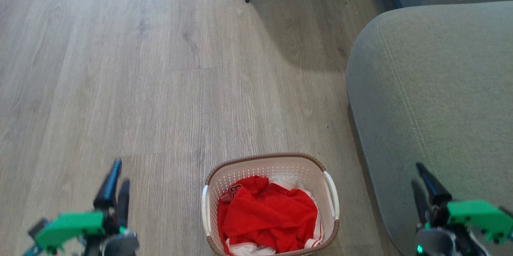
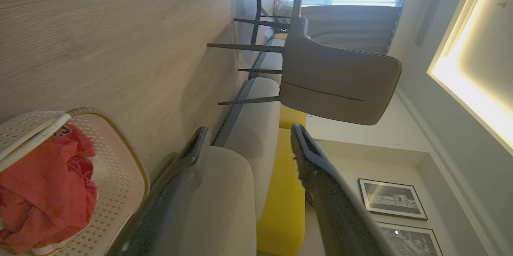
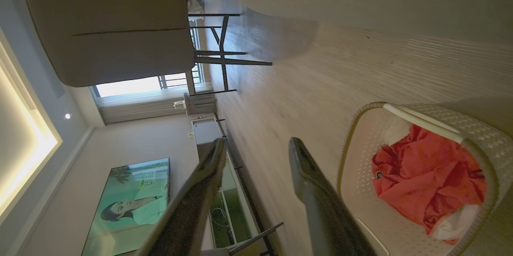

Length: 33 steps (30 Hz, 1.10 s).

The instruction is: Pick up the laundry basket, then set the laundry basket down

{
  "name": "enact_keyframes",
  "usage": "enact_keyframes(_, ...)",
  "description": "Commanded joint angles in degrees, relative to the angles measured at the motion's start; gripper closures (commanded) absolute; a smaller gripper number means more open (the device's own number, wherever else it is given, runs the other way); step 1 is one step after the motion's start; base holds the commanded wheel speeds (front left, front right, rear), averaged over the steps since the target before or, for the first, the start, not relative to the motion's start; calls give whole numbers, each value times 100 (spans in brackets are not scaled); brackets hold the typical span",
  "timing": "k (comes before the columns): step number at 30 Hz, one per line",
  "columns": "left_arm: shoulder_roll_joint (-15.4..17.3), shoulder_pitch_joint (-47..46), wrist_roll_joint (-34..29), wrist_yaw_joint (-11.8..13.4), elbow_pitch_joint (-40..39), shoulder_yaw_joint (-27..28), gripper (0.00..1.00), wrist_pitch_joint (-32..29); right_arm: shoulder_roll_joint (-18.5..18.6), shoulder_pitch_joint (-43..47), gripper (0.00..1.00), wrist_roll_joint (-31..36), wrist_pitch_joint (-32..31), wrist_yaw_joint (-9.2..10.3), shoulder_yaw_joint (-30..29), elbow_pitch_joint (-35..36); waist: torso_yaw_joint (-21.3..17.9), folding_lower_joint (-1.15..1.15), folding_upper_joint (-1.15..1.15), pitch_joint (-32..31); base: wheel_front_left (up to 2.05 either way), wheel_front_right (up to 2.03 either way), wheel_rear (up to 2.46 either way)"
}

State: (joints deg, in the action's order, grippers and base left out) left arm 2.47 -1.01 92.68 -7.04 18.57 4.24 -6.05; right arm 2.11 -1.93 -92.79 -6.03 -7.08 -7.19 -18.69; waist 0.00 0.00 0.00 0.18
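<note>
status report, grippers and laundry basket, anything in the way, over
Left gripper open, empty; right gripper open, empty. Basket on the floor between them, red clothes inside, not touched. Sofa close on its right.

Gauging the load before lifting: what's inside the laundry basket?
A crumpled red garment fills most of the laundry basket, with white fabric showing at its edges. The basket floor and anything beneath the clothes are covered.
</note>
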Motion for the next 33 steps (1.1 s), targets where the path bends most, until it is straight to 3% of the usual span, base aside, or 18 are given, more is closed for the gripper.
enact_keyframes(1, 4, -28, 0, 0, -33, 2, 0, 12, 4, -22, 0, 8, 9, 0, 2, 36, 0, 0, 0, 3, 0, 0, 0)
enact_keyframes(17, 8, -112, -224, -6, -122, 205, 0, 281, 16, -77, 0, 588, 280, -5, -103, 278, 15, 0, 0, 0, 0, 0, 0)
enact_keyframes(33, 13, -216, -928, -12, -472, 397, 0, 550, 26, -367, 0, 2292, 549, -11, -27, 995, 71, 0, 0, 5, 0, 0, 0)
